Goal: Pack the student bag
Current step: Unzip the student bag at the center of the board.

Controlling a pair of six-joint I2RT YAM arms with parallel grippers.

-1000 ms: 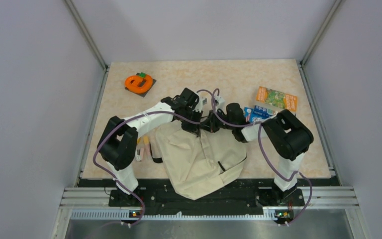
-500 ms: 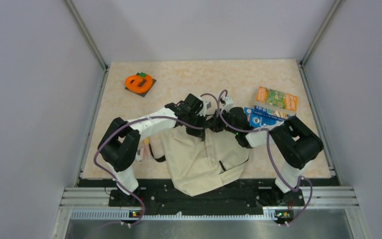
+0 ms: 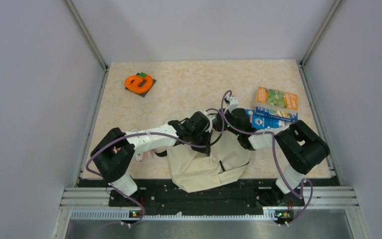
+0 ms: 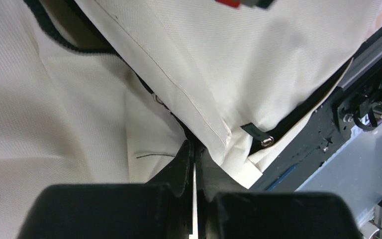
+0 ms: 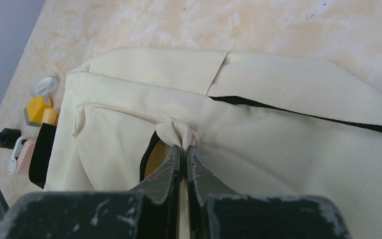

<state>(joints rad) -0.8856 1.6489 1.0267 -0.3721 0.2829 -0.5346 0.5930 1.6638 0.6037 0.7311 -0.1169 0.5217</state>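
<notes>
The student bag point(image 3: 199, 167) is lying at the near edge of the counter point(image 3: 189, 94), between the two arms, with its near corner hanging over the black rail point(image 3: 149, 191). The right pincer point(image 5: 183, 145) is clamping a small bunch of the bag's cream cloth. Just beside it a black zipper point(image 5: 147, 154) is gaping a little, and something yellowish is showing inside. The left pincer point(image 4: 194, 149) is sitting at a fold of the bag. Its fingers are pressing almost together with only a thin pale strip between them, so it is pinching the cloth there. In the top view both wrists are crowding over the bag's far edge, nearly touching each other, and they are hiding the opening from above.

A blue booklet point(image 3: 270, 119) is lying just beside the right forearm, which is covering part of its near edge. An orange booklet point(image 3: 277, 98) is lying against the blue one's far side. An orange ring-shaped thing point(image 3: 139, 82) is sitting on a dark square at the far left of the counter, well apart from the bag.

In the right wrist view a clear tape roll point(image 5: 44, 85), a yellow piece point(image 5: 36, 109) and a pink piece point(image 5: 22, 154) are lying on the counter just beside the bag's left side, next to a black strap point(image 5: 42, 147). In the top view the left forearm is passing over these small things and hiding most of them.
</notes>
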